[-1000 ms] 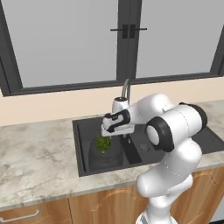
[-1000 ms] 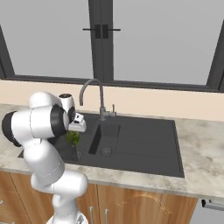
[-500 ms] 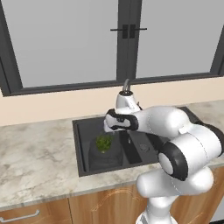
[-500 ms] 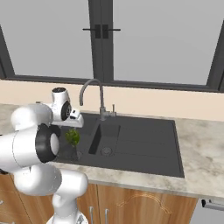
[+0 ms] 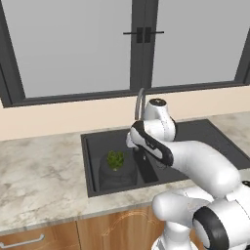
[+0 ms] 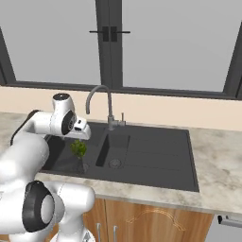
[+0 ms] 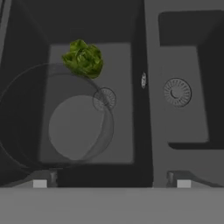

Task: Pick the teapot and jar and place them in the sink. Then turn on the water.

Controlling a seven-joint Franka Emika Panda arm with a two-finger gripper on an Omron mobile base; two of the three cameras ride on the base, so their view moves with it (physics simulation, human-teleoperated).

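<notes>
While the arm reaches over the sink (image 5: 195,134), the hand (image 7: 111,181) hangs above the divider between the two basins, looking straight down. Its two tips (image 7: 40,183) sit far apart at the bottom of the hand view, spread wide, with nothing between them.

Jar (image 7: 61,118): stands in the larger basin, below and to the side of the hand, seen from above as a translucent grey circle with a flat base at centre. A separate green leafy thing shows just outside its rim on the far side. In the left base view the jar (image 5: 117,171) sits upright on the basin floor, the green thing showing behind it, just beside the divider. In the right base view it (image 6: 79,156) stands in the basin partly behind the arm's wrist.

Drains: one round drain (image 7: 104,99) in the jar's basin, seen through the glass; another (image 7: 177,92) in the smaller basin next to it.

Faucet (image 6: 100,101): grey gooseneck, rising from the back edge of the sink, spout arching over toward the jar's basin. Partly hidden behind the arm in the left base view.

Sink is set into a light marbled table (image 5: 39,171), wooden cabinet fronts (image 6: 156,220) below, window (image 5: 73,44) behind.

Teapot: cannot tell where it is.
</notes>
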